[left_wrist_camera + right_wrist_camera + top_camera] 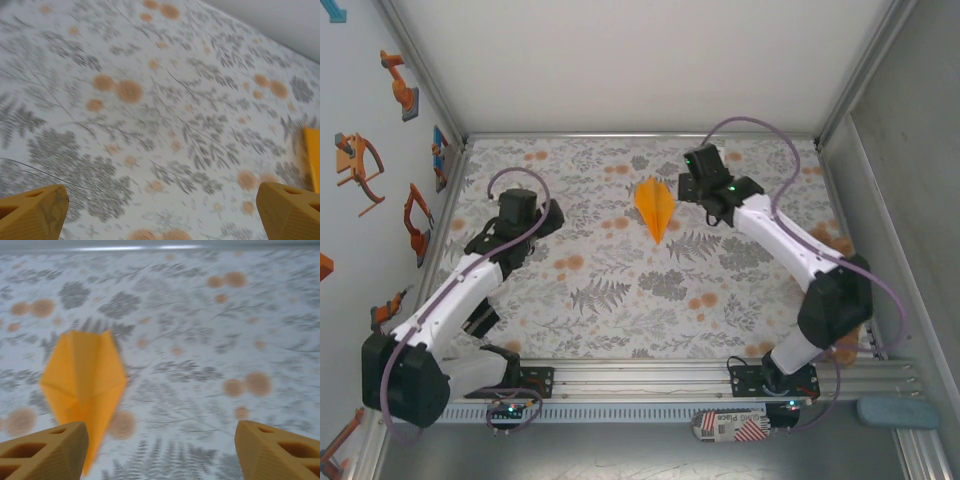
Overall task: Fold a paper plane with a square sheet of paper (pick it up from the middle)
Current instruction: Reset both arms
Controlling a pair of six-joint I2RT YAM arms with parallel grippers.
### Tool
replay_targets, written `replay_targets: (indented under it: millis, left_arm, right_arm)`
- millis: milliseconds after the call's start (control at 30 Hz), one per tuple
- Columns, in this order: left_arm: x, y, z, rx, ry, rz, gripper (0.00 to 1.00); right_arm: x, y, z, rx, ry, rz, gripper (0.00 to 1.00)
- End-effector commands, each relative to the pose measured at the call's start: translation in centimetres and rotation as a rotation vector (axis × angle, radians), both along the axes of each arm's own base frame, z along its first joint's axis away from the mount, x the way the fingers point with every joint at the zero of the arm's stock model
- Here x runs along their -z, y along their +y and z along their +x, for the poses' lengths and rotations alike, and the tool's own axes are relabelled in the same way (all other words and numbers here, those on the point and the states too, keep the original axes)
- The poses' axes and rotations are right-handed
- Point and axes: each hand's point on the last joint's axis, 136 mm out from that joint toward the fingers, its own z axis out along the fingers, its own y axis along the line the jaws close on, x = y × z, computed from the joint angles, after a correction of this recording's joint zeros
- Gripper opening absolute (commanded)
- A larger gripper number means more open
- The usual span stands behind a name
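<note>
While my left gripper (160, 207) and right gripper (160, 445) hang with fingers apart, I see the paper plane (656, 207) lying on the floral cloth (620, 300) beside the right one, white walls (640, 60) around.

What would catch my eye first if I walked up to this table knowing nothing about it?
The bright orange paper plane stands out at once, lying on the flowered cloth toward the far middle of the table. The right gripper hangs open just beside it, its yellow fingers spread wide. The left gripper hangs open over the cloth further to the left.
</note>
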Motion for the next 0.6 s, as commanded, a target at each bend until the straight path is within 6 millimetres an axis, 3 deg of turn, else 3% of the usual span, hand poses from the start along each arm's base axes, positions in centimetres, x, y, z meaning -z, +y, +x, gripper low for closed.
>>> replay_targets:
  millis: [0, 167, 267, 567]
  left_arm:
    - [-0.7, 4.0, -0.2, -0.118, -0.086, 0.156, 0.96]
    - [-0.8, 7.6, -0.8, -0.214, -0.158, 0.276, 0.96]
    - [-0.5, 8.6, -0.7, -0.215, -0.207, 0.353, 0.96]
    - [3.6, 9.4, 0.7, -0.097, -0.188, 0.352, 0.96]
  right_arm:
    - [-0.4, -6.4, -0.7, 0.175, -0.085, -0.149, 0.99]
    - [1.0, -12.3, -2.1, 0.273, -0.136, -0.21, 0.99]
    - [2.6, -13.7, -2.1, 0.225, -0.194, -0.198, 0.99]
    - [7.0, -17.6, -1.1, 0.189, -0.236, -0.111, 0.97]
